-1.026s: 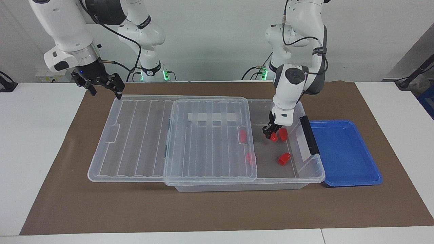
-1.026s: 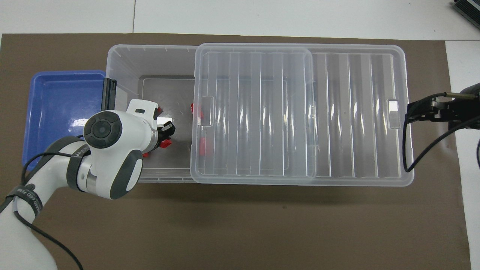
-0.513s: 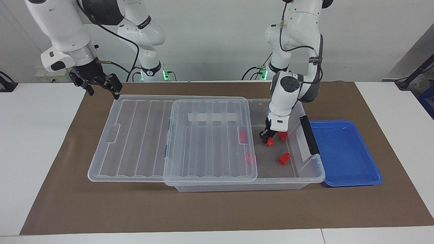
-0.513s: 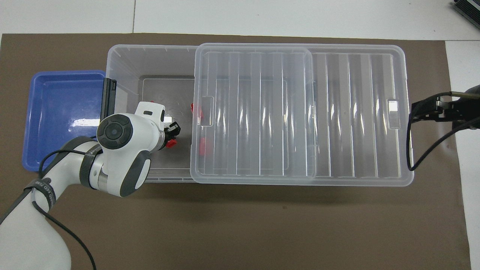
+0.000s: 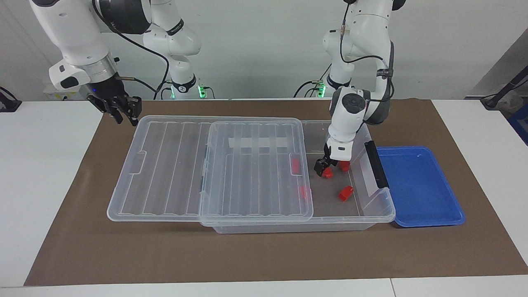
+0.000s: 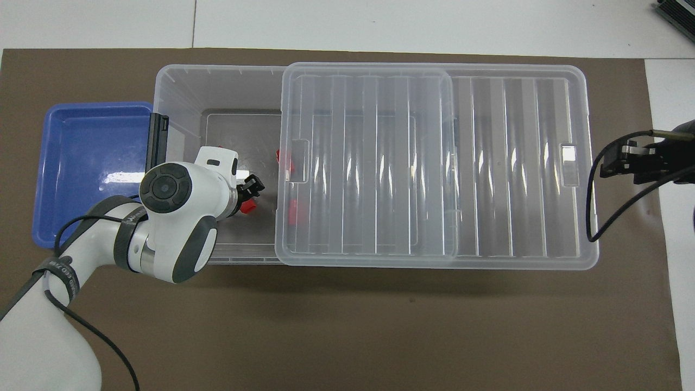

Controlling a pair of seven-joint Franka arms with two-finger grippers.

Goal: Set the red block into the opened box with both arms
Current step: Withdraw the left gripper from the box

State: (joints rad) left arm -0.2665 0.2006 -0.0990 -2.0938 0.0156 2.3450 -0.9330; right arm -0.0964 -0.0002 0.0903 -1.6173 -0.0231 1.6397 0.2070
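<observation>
The clear box (image 5: 373, 215) lies across the brown mat, its ribbed lid (image 5: 247, 165) slid toward the right arm's end so the left arm's end stands uncovered. My left gripper (image 5: 325, 169) reaches down into that uncovered part, open, with a red block (image 5: 328, 174) on the box floor just under its fingertips. From overhead the left gripper (image 6: 251, 194) and this block (image 6: 248, 206) sit beside the lid (image 6: 434, 163). Two more red blocks (image 5: 345, 192) (image 5: 344, 166) lie on the floor nearby, and two others (image 5: 295, 165) show through the lid. My right gripper (image 5: 123, 110) hangs over the mat off the lid's corner.
A shallow blue tray (image 5: 416, 185) stands against the box's dark end handle (image 5: 376, 164) at the left arm's end. The brown mat (image 5: 264, 255) covers the middle of the white table. Overhead, the right gripper (image 6: 624, 162) hangs just off the lid's short edge.
My left gripper lowered slightly into the box and opened, leaving the red block on the floor. The right gripper began to close beside the lid's edge.
</observation>
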